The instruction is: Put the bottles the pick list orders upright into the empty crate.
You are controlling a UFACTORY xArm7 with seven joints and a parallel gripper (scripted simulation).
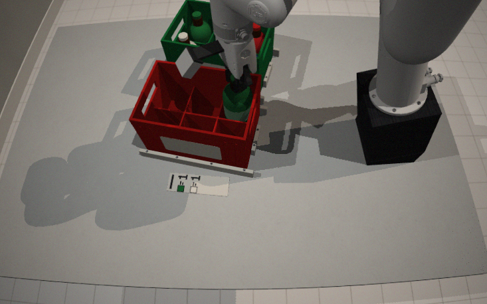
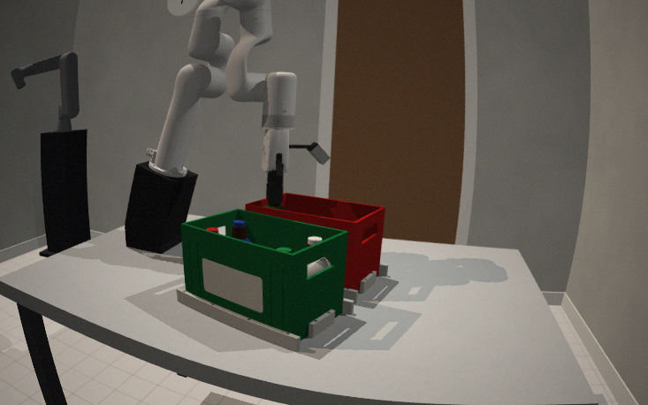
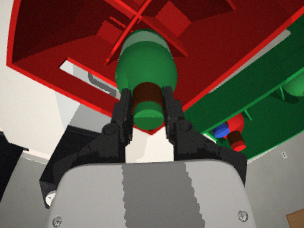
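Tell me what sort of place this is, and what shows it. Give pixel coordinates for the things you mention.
Probably a robot work cell or lab: a white jointed arm (image 1: 402,81) (image 2: 177,123) is mounted on a black pedestal (image 1: 396,145) (image 2: 140,221) at a table (image 1: 313,234) (image 2: 441,327), with another arm on a stand (image 2: 66,196) behind.

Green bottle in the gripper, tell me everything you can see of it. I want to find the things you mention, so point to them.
The green bottle (image 1: 236,99) (image 2: 275,207) (image 3: 146,67) has a rounded, smooth-looking green body, a dark brown neck, a green cap and a paler band lower down; glass or plastic, I can't tell. It looks upright, sunk into a corner compartment of the red crate (image 1: 233,151) (image 2: 366,251) (image 3: 35,50). The gripper (image 1: 240,82) (image 2: 274,202) (image 3: 147,99) is shut on its neck. Its base is hidden, so whether it rests on the bottom isn't clear.
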